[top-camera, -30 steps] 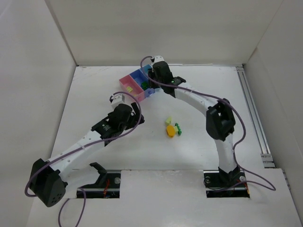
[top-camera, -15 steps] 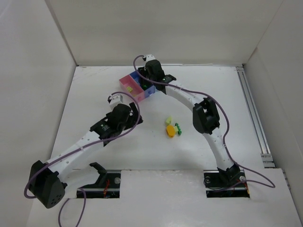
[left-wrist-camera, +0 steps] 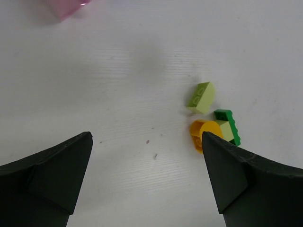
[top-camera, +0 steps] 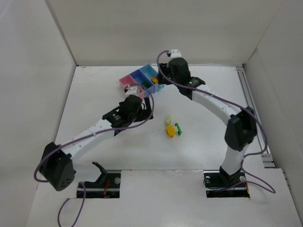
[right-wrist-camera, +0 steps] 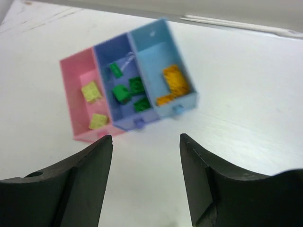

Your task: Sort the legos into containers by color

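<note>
The left arm (top-camera: 90,137) is stretched from its base at the near left edge of the table (top-camera: 199,142) toward the far centre. The fingers of the left gripper (left-wrist-camera: 147,137) are spread wide apart with only bare table between them, a pose judged to be readiness for a pickup.

The unsorted legos are found in a small cluster mid-table, to the right of that gripper and outside its gap in the left wrist view. A pale yellow-green brick (left-wrist-camera: 202,97) lies slightly apart on the far side. An orange-yellow brick (left-wrist-camera: 199,135) and a dark green brick (left-wrist-camera: 225,116) are pressed together, with a second pale piece (left-wrist-camera: 227,131) against them. A sideways shift would probably be needed before any of them could be clamped. Because they touch, one brick may be dragged along with another.

Farther back, the containers are set in a joined row near the far wall, so that each colour is kept to one compartment. Two pale yellow-green bricks are held in the pink bin (right-wrist-camera: 75,94), several dark green ones in the purple-blue bin (right-wrist-camera: 106,54), and orange-yellow ones in the light blue bin (right-wrist-camera: 151,52).

The right gripper (right-wrist-camera: 146,139) is held above the table just on the near side of the row. Its fingers are parted and nothing is gripped between them. The sort is judged mostly done, with only the central cluster left.
</note>
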Tool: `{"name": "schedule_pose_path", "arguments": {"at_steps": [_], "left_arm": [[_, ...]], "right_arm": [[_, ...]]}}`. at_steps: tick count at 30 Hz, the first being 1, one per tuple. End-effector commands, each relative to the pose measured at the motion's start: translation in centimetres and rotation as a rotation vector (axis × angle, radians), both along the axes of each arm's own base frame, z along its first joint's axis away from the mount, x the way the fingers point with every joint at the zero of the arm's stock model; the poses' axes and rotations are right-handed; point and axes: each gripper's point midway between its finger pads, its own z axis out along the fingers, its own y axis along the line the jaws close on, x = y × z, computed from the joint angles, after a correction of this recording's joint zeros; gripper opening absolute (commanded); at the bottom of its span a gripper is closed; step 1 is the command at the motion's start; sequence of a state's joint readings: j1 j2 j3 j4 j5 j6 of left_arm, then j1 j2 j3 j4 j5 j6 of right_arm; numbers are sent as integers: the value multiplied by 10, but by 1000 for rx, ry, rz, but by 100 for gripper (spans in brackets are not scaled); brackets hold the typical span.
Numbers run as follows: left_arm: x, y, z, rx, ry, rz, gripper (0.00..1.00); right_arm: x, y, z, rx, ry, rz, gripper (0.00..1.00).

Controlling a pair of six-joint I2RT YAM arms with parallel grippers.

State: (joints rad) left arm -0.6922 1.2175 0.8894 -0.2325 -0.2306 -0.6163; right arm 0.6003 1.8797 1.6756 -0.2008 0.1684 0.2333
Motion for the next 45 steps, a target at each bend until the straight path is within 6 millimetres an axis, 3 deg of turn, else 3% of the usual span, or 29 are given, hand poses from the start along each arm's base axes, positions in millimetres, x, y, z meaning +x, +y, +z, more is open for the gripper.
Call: {"name": "schedule_pose_path", "arguments": {"at_steps": [1, 2, 3, 4, 5, 6, 7, 8, 9, 10, 12, 18, 26, 38, 41, 43, 45], "left_arm": [[18, -49, 31, 12, -110, -181, 100], [21, -61, 17, 51, -85, -213, 97], [22, -82, 31, 42, -114, -265, 97], [22, -94, 32, 59, -123, -301, 95], [24, -107, 20, 101, -111, -355, 95], [18, -122, 18, 116, -116, -401, 94], [18, -136, 26, 100, -123, -424, 94], [17, -144, 25, 109, -117, -450, 92], [16, -154, 9, 115, -74, -482, 92], [15, -165, 14, 88, -71, -496, 90], [10, -175, -3, 60, -9, -516, 89], [11, -189, -18, 57, 33, -484, 82], [33, -166, -41, 157, 41, -284, 82], [50, -150, -76, 217, 88, -233, 75], [50, -146, -84, 223, 107, -232, 65], [48, -148, -89, 217, 122, -235, 51], [40, -145, -94, 216, 145, -252, 46]], "right_arm": [[-16, -80, 18, 51, -27, -194, 64], [-23, -97, 12, 48, -15, -230, 64], [-33, -125, -17, 20, 40, -276, 64], [-44, -142, -3, 44, 14, -309, 64], [-51, -156, -7, 50, 19, -341, 64], [-62, -175, -26, 30, 51, -375, 64], [-70, -189, -13, 56, 21, -408, 64], [-76, -199, -16, 50, 29, -425, 64], [-81, -209, -18, 51, 35, -456, 64], [-87, -225, -25, 38, 50, -494, 64], [-96, -243, -26, 36, 59, -545, 65], [-107, -272, -44, 5, 117, -612, 65], [-109, -274, -53, 15, 141, -588, 65], [-104, -268, -72, 1, 194, -543, 65], [-101, -267, -69, 1, 194, -543, 65], [-101, -267, -69, 1, 194, -543, 65], [-101, -268, -69, -7, 193, -539, 65]]}}
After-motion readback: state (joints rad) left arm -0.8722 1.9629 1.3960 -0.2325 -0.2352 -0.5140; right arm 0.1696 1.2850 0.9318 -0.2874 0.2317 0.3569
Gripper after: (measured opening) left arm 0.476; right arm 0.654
